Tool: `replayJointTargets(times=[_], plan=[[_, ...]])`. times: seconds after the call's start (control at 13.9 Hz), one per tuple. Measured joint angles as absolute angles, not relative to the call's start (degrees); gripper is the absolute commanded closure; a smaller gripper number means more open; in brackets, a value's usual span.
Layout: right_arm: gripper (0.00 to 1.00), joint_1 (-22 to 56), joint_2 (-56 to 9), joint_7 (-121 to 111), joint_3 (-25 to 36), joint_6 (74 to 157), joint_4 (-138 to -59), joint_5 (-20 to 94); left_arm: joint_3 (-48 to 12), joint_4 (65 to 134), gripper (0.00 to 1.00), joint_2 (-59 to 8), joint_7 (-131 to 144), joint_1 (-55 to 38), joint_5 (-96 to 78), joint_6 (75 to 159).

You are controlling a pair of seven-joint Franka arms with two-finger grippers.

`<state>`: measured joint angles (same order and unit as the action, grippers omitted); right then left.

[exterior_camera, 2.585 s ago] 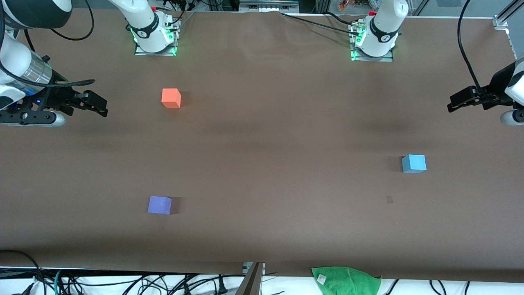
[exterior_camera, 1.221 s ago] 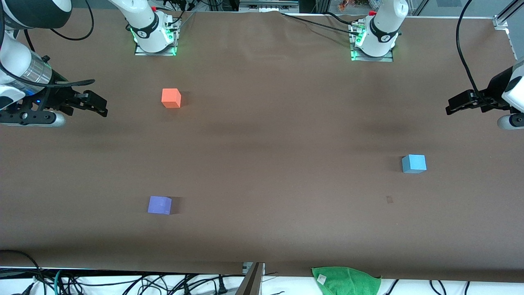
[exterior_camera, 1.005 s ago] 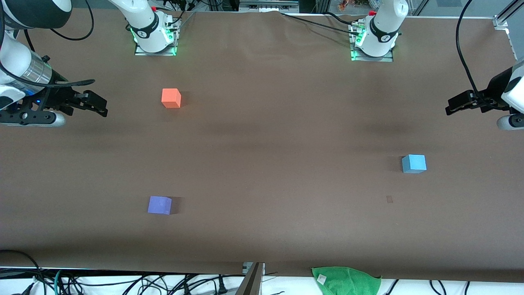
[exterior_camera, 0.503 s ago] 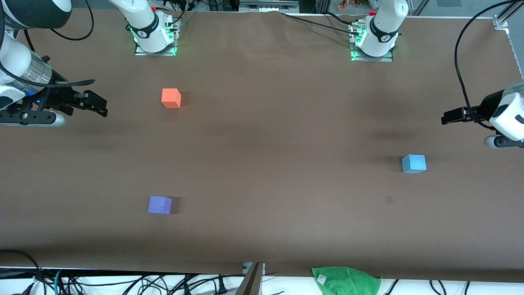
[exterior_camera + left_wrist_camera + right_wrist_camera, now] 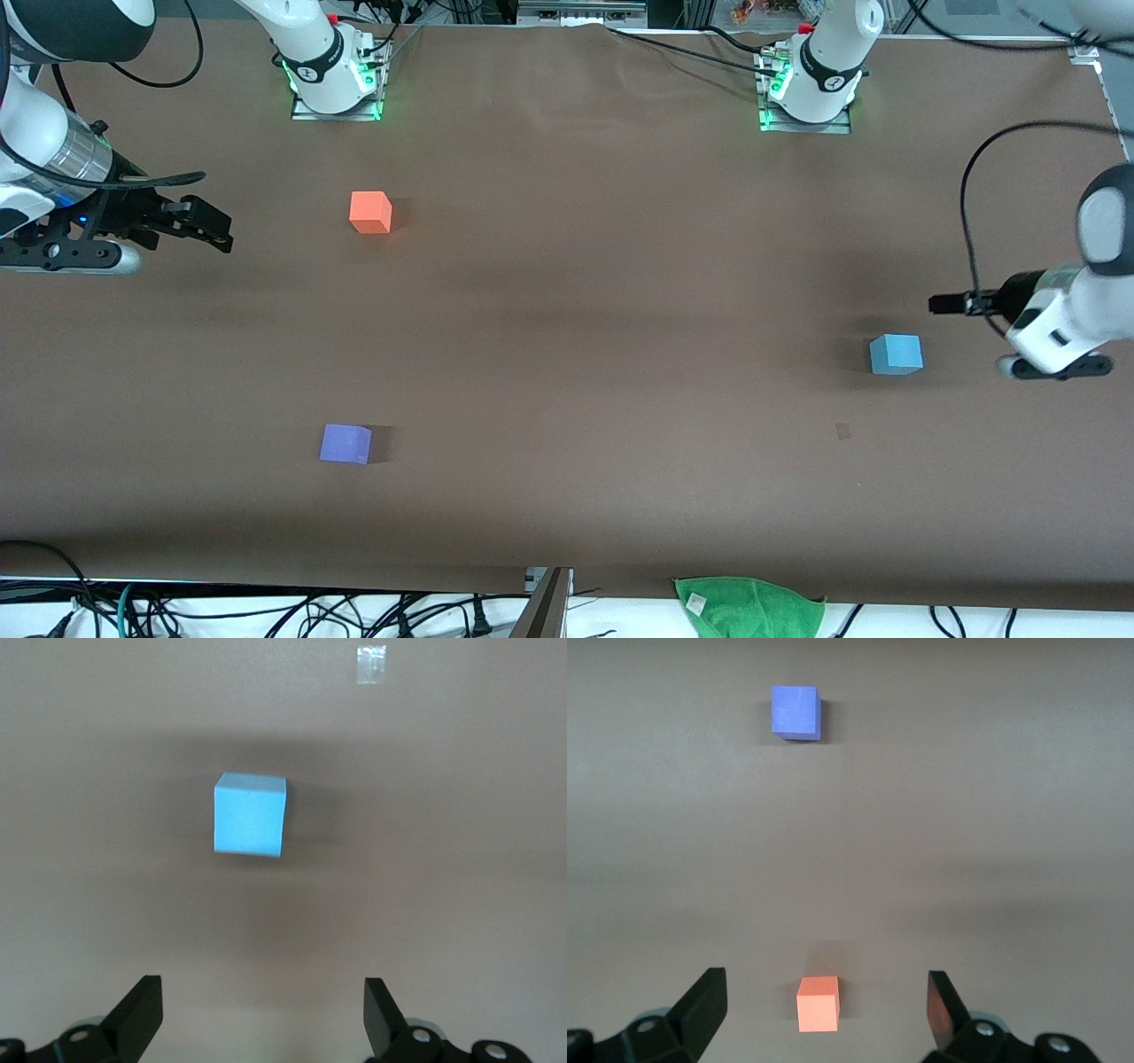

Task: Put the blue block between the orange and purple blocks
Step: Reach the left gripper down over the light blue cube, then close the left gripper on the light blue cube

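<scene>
The blue block (image 5: 896, 354) sits on the brown table toward the left arm's end. It also shows in the left wrist view (image 5: 251, 813), ahead of my left gripper (image 5: 263, 1019). My left gripper (image 5: 943, 304) is open and empty, over the table close beside that block. The orange block (image 5: 370, 213) and the purple block (image 5: 345, 443) lie toward the right arm's end, the purple one nearer the front camera. Both show in the right wrist view, orange (image 5: 819, 1003) and purple (image 5: 796, 711). My right gripper (image 5: 208, 226) waits, open and empty, over the table beside the orange block.
A green cloth (image 5: 749, 604) lies at the table's front edge. A small tape mark (image 5: 842, 431) is on the table near the blue block, and shows in the left wrist view (image 5: 370, 663). The arm bases (image 5: 335, 75) stand along the back edge.
My left gripper has swung from the table's end toward the blue block and lower. The right arm and all three blocks have not moved.
</scene>
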<state>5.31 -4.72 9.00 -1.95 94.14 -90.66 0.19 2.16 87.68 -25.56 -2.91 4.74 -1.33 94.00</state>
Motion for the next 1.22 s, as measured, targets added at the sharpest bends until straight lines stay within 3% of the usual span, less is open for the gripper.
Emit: replayJointTargets(times=[0.72, 1.08, 1.22], plan=[[0.00, 5.3, -4.7, 9.0, -1.9, 94.1, -90.7, 0.2, 2.2, 107.2, 0.00, -28.4, -8.5, 5.8, -1.3, 128.4], [0.00, 5.3, -4.7, 9.0, -1.9, 94.1, -90.6, 0.2, 2.2, 109.4, 0.00, -29.8, -10.5, 6.3, -1.3, 133.7], [0.00, 5.3, -4.7, 9.0, -1.9, 94.1, -90.6, 0.2, 2.2, 110.2, 0.12, -29.9, -10.6, 6.4, -1.3, 135.3]])
